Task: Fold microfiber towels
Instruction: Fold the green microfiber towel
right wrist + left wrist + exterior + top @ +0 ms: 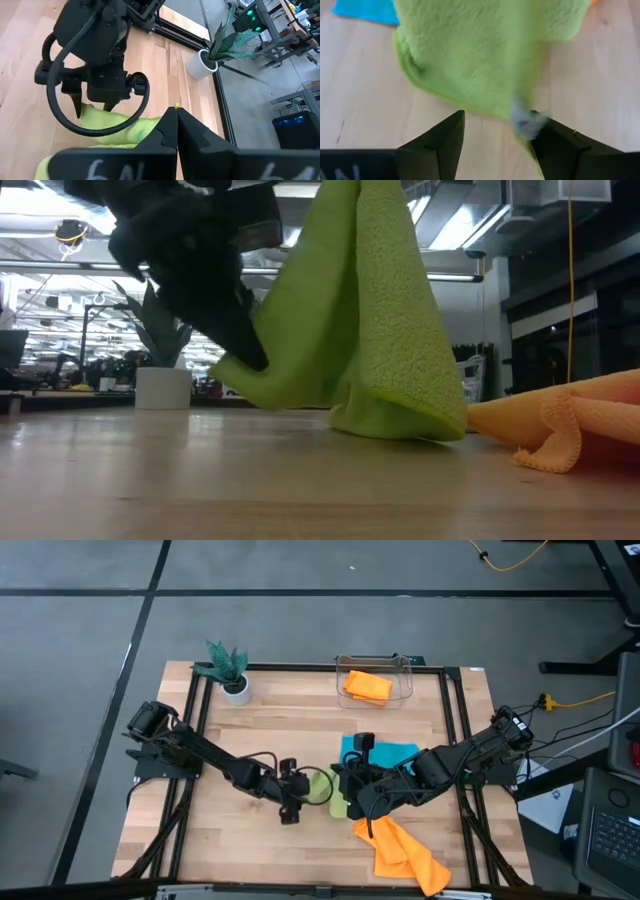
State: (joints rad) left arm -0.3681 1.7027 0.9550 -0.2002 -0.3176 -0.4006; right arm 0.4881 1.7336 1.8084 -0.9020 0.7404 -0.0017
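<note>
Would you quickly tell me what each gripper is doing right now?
Left gripper: open, fingers spread beside the lime green towel's edge.
Right gripper: shut on the lime green towel, lifting it off the table.

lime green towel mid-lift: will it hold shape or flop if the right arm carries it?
Likely floppy: the lime green towel hangs from the right gripper, shut on it, in loose draped folds with its lower edge on the table. Probably light, since one pinch lifts it. The fuzzy pile suggests good grip; the left gripper is open beside it.
</note>
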